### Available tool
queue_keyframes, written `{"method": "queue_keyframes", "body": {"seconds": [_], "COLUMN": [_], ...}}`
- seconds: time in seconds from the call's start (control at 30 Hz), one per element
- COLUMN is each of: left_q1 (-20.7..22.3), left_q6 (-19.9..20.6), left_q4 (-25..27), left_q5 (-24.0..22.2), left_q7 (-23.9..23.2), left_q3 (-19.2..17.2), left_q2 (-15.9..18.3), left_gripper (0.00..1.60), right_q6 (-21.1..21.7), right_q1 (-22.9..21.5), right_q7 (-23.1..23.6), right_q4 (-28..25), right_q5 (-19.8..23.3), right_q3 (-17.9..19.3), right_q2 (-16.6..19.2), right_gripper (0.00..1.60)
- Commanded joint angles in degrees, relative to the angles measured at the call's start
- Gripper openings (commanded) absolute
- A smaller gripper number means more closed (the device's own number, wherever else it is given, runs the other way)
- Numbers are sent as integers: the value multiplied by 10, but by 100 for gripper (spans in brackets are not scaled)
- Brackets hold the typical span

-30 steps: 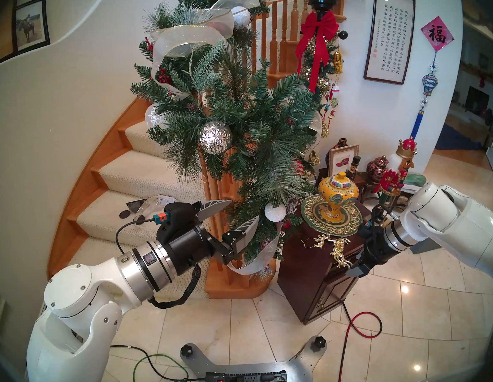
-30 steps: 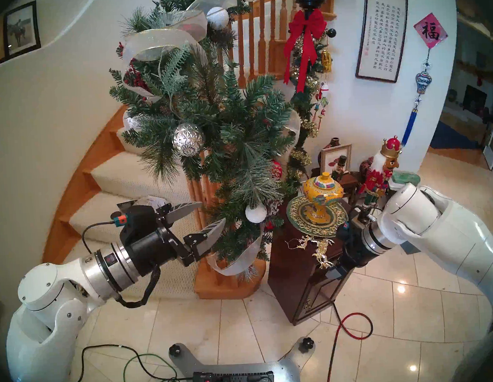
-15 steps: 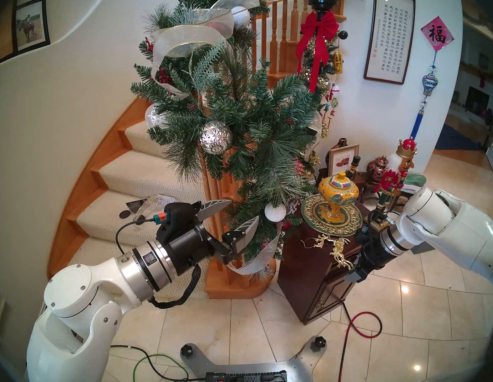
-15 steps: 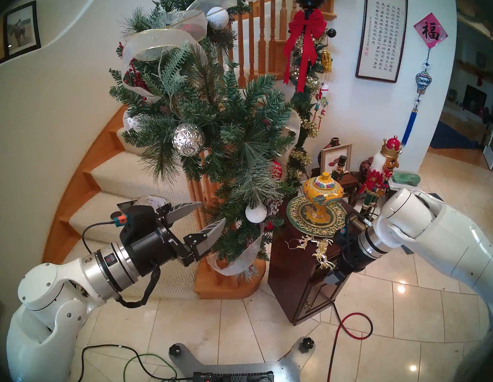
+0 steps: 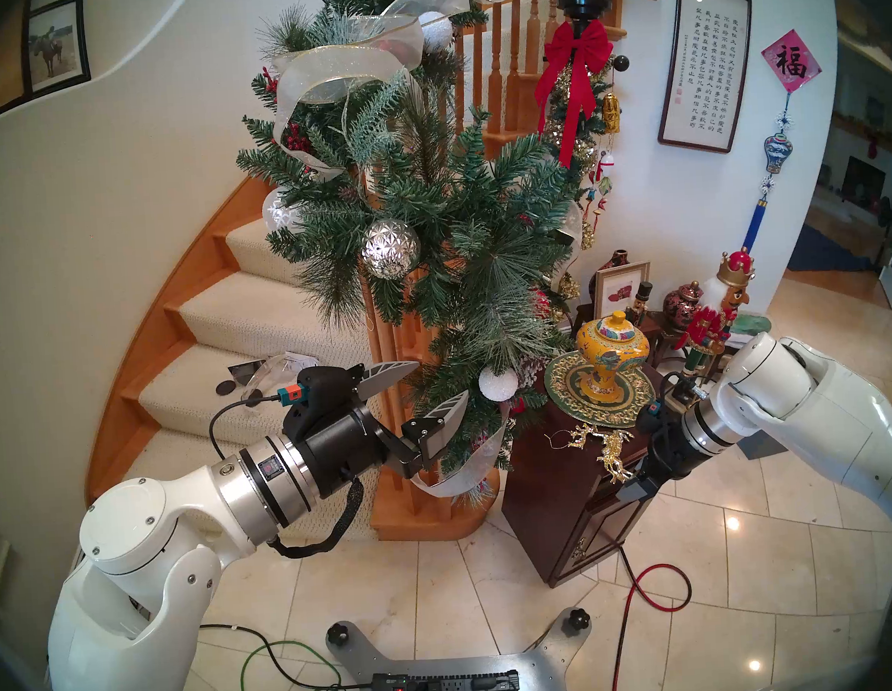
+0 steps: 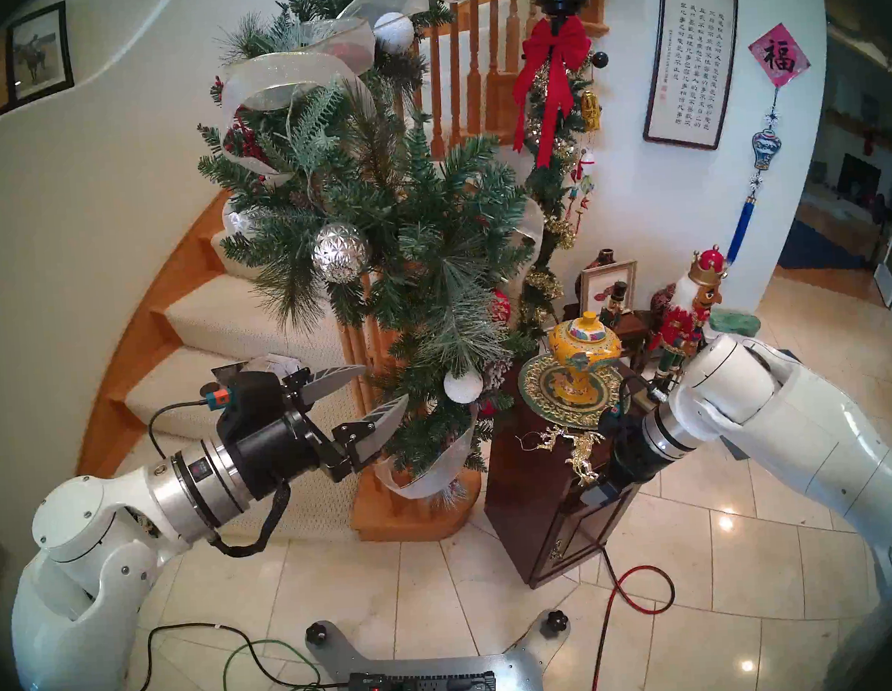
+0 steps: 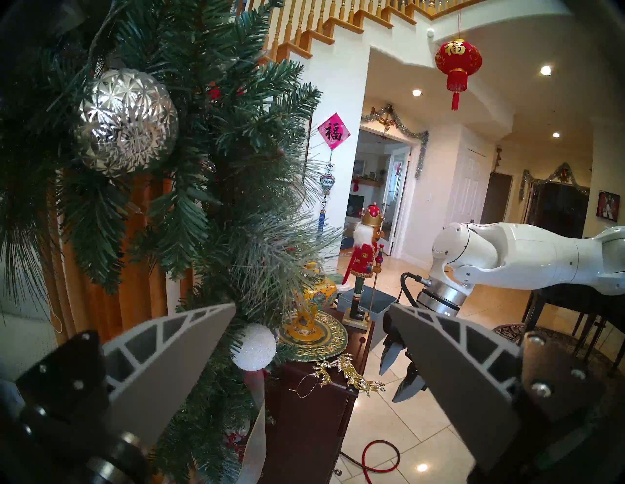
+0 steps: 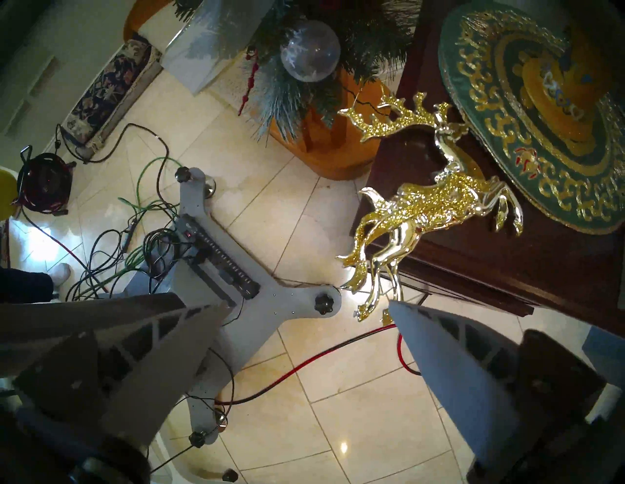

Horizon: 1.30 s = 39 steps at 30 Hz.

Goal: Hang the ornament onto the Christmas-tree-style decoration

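Observation:
The ornament [image 5: 612, 449], a gold reindeer with a thin string loop, lies on the dark cabinet top and hangs over its front edge; it also shows in the head right view [image 6: 580, 454], the left wrist view [image 7: 348, 373] and the right wrist view [image 8: 422, 209]. My right gripper [image 8: 308, 303] is open and empty, its fingertip [image 8: 394, 307] just below the reindeer; the left wrist view [image 7: 387, 387] shows it beside the cabinet edge. The bushy green garland [image 5: 456, 220] with white-gold ribbon hangs on the stair rail. My left gripper [image 5: 441, 380] is open at its lower branches [image 7: 203, 169].
A dark wood cabinet [image 5: 560, 497] bears a yellow vase on a green-gold mat [image 5: 613, 357]. A nutcracker [image 5: 715, 313] stands behind it. A faceted silver ball [image 5: 391, 248] and a white snowy ball [image 5: 498, 383] hang in the garland. Cables and the robot's base [image 5: 435, 669] lie on the tiled floor.
My right arm has moved left, bringing its open gripper closer to the hanging end of the ornament. The left arm and the ornament have not moved.

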<state>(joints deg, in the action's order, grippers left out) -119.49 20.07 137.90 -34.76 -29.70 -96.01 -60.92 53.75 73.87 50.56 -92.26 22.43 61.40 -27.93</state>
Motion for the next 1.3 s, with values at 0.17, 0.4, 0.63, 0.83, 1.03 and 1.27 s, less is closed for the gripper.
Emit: {"method": "queue_keyframes", "body": {"seconds": [0.17, 0.4, 0.63, 0.83, 1.03, 1.27], "left_q1": [0, 0, 0, 0, 0, 0], "left_q6": [0, 0, 0, 0, 0, 0], "left_q4": [3, 3, 3, 3, 3, 3], "left_q5": [0, 0, 0, 0, 0, 0], "left_q7": [0, 0, 0, 0, 0, 0], "left_q3": [-1, -1, -1, -1, -1, -1], "left_q2": [0, 0, 0, 0, 0, 0], "left_gripper": [160, 160, 160, 160, 160, 160], "right_q6": [-1, -2, -7, -8, -12, -11], "right_q1": [-17, -23, -31, -38, -44, -49], "right_q7": [3, 8, 13, 16, 19, 16], "right_q4": [6, 15, 28, 40, 51, 54], "right_q5": [-9, -14, -20, -23, -28, -37], "right_q3": [-1, -4, -11, -16, -22, -26], "right_q2": [-4, -7, -13, -20, -25, -27], "right_gripper": [160, 160, 160, 160, 160, 160]}}
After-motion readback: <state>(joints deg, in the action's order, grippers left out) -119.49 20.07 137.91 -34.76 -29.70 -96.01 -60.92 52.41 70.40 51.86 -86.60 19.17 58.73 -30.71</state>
